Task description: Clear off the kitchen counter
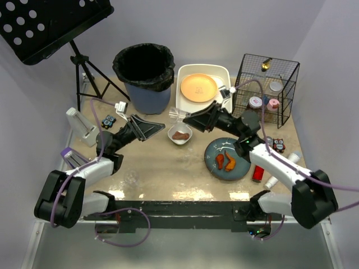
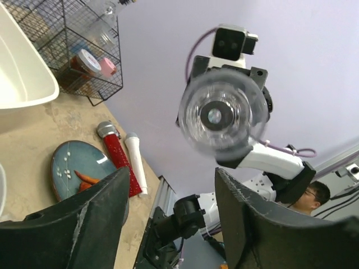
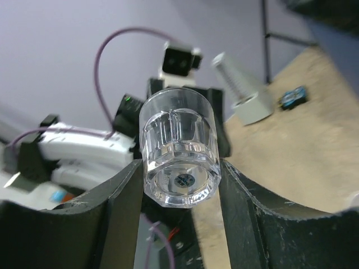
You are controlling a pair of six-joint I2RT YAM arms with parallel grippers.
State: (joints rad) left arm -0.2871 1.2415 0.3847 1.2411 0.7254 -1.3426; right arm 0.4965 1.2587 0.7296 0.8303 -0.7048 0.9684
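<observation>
The right arm's fingers [image 1: 193, 119] press against both sides of a clear glass tumbler [image 3: 179, 143]. They hold it on its side in the air, just in front of the white tub [image 1: 180, 96], with its mouth turned towards the left arm. The left arm's fingers [image 1: 157, 127] stand well apart with nothing between them. They are near the tumbler, in front of the tub's left corner.

The beige, mottled tabletop [image 1: 157, 168] lies under both arms and carries the tub at its back middle. An orange plate [image 1: 198, 88] lies inside the tub. A blue bin with a black liner [image 1: 145, 75] stands just left of the tub, and a black wire basket [image 1: 266, 84] holding small jars stands to its right. In front of the tub, below the tumbler, sits a small white bowl [image 1: 180, 134] with a brown piece of food in it. A dark teal plate [image 1: 227, 159] carrying orange-brown pieces lies further forward and to the right of the tub.
</observation>
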